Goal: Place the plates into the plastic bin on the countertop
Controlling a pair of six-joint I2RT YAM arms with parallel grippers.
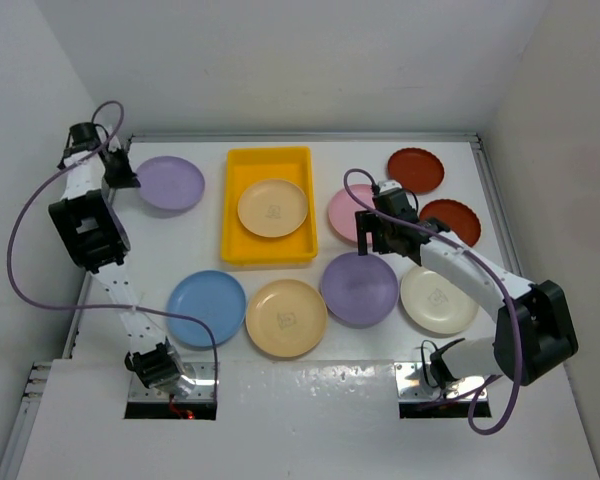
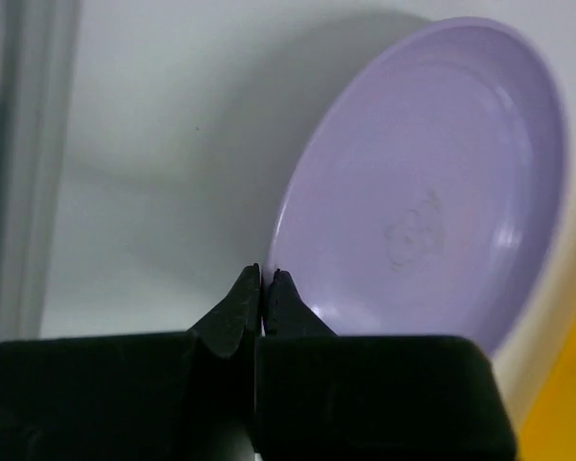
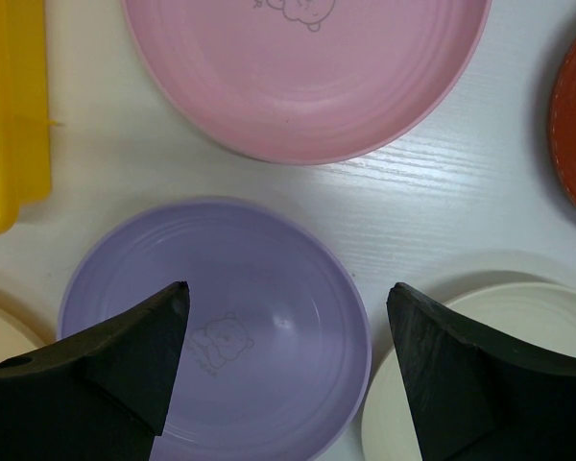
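The yellow plastic bin (image 1: 234, 215) stands at the back middle of the countertop (image 1: 200, 240) with a tan-yellow plate (image 1: 273, 208) in it. My left gripper (image 1: 123, 175) is shut on the near rim of a lilac plate (image 1: 170, 184) at the far left; in the left wrist view the fingers (image 2: 240, 303) pinch that plate (image 2: 432, 182). My right gripper (image 1: 380, 240) is open and empty, hovering over a second lilac plate (image 3: 221, 317), just below a pink plate (image 3: 307, 77). This gripper (image 3: 288, 298) touches neither.
A blue plate (image 1: 206, 307), a tan-yellow plate (image 1: 286, 317) and a cream plate (image 1: 438, 299) lie along the front. Two dark red-brown plates (image 1: 415, 170) (image 1: 450, 220) lie at the back right. White walls close in the sides and back.
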